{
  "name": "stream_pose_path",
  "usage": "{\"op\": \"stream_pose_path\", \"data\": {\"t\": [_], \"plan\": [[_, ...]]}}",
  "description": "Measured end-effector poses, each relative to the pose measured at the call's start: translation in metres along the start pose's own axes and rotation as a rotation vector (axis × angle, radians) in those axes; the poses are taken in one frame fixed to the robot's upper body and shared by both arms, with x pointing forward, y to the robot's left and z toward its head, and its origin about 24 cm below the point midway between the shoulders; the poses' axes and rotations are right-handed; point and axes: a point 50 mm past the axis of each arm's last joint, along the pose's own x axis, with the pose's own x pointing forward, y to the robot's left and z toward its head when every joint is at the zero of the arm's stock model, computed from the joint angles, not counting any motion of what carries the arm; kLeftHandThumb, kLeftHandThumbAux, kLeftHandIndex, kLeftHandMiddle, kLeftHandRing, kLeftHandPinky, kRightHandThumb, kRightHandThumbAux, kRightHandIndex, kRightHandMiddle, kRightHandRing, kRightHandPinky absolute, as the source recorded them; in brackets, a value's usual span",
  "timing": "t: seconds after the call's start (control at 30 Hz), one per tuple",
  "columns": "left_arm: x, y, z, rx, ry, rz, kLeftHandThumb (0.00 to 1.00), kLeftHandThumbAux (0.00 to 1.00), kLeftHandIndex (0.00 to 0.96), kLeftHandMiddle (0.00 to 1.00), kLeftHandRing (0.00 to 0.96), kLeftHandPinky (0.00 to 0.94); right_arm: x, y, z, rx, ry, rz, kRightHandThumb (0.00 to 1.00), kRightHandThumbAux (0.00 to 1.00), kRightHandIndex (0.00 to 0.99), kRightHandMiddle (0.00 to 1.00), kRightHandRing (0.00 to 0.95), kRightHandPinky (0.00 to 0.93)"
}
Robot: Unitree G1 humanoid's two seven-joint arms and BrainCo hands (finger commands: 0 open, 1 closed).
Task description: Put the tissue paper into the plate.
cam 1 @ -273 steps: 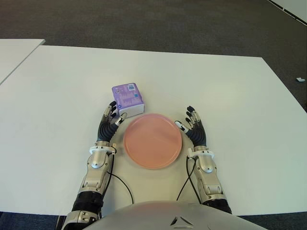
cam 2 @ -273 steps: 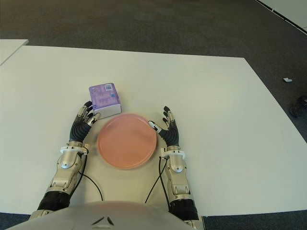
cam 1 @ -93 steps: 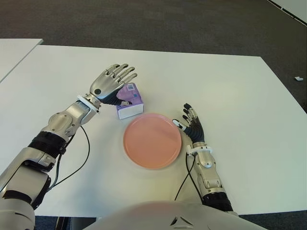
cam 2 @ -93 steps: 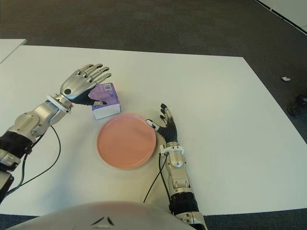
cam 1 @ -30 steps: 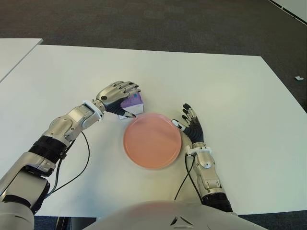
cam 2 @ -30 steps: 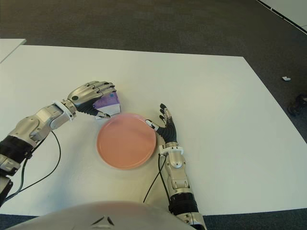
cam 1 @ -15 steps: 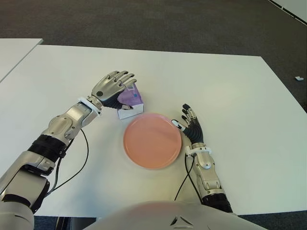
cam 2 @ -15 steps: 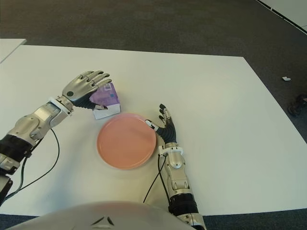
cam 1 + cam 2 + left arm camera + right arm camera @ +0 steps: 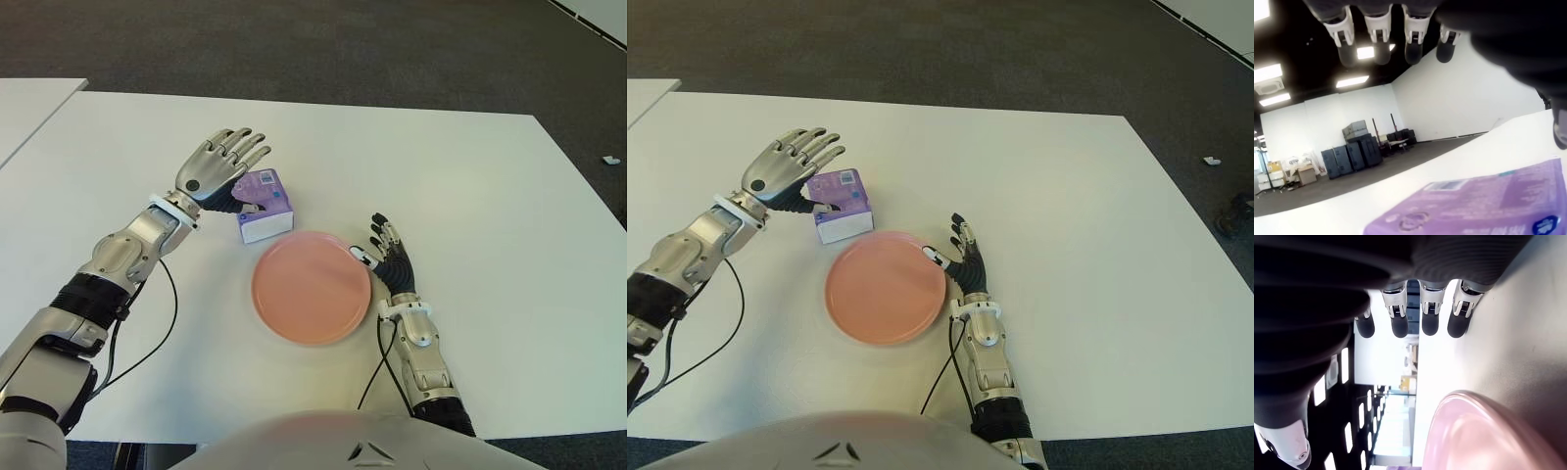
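Note:
A purple tissue pack (image 9: 266,204) lies on the white table (image 9: 470,196), just behind the left rim of the pink plate (image 9: 312,287). My left hand (image 9: 217,166) hovers over the pack's left side with its fingers spread and nothing in them; its thumb reaches over the top of the pack. From the left wrist the pack (image 9: 1484,205) shows below the straight fingertips (image 9: 1378,29). My right hand (image 9: 388,258) shows at the plate's right rim, fingers relaxed and holding nothing; the plate's edge (image 9: 1484,431) appears in its wrist view.
A second white table (image 9: 29,108) stands at the far left across a narrow gap. Dark carpet (image 9: 323,49) lies beyond the table's far edge.
My left hand was over the tissue pack a second ago; it has since lifted up and back to the left with its fingers spread. The pack stays on the table. The right hand has not moved.

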Motion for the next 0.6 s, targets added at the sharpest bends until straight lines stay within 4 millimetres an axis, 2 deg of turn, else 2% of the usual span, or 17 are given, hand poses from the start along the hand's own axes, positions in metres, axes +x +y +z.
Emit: {"op": "stream_pose_path", "data": {"t": [0.27, 0.6], "plan": [[0.0, -0.002, -0.003, 0.005, 0.006, -0.002, 0.0, 0.374, 0.0, 0.0, 0.0, 0.0, -0.001, 0.0, 0.0, 0.002, -0.001, -0.002, 0.0, 0.671, 0.0, 0.026, 0.0, 0.0], [0.0, -0.008, 0.008, -0.056, -0.05, -0.067, 0.015, 0.378, 0.0, 0.0, 0.0, 0.0, -0.001, 0.0, 0.0, 0.005, -0.001, -0.003, 0.0, 0.667, 0.0, 0.033, 0.001, 0.0]]}}
